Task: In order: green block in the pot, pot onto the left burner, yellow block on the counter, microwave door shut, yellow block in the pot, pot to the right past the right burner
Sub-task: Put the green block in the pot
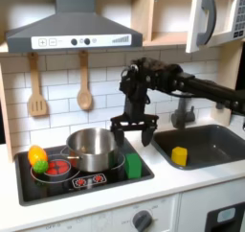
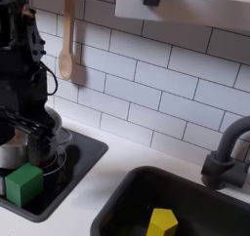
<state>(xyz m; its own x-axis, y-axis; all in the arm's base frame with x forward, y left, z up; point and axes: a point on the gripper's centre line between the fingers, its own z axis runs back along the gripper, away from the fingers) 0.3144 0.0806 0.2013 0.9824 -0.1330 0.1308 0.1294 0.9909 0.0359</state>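
Overhead, in the first exterior view, the pincer (image 1: 132, 132) with its fingers spread wide and nothing between them, hanging just above the gap between the pot (image 1: 93, 148) and the sink (image 1: 206, 145). Behind it, the black arm (image 1: 182, 82) reaching in from the first exterior view's right.

Below, the green block (image 1: 133, 165) sitting on the black stove (image 1: 81, 181), close beside the pot's right flank and near the stove's front right corner. In the second exterior view, the same green block (image 2: 23, 184) at the stove's front edge (image 2: 73, 172), close against the rim. Open stove surface in front of the pot, apart from the knobs printed there. On the first exterior view's left burner, a rounded toy (image 1: 37, 157) in yellow, green and orange, just beside the pot.

Between stove and sink, a narrow bare strip of pale tabletop (image 2: 107, 162). More free tabletop (image 1: 172, 190) along the front edge.

Inside the dark basin, the yellow block (image 1: 179, 156) near the wall nearest the stove, also seen low in the sink (image 2: 127, 196) in the second exterior view as the yellow block (image 2: 162, 221). At the back rim, the dark arched faucet (image 2: 229, 152).

Behind everything, a white tiled wall (image 2: 166, 79) with a wooden spoon (image 1: 84, 82) and a wooden spatula (image 1: 36, 87) hanging under a grey hood (image 1: 72, 30). High at the first exterior view's right, the microwave door (image 1: 206, 20) with its curved handle; cannot tell whether fully shut.
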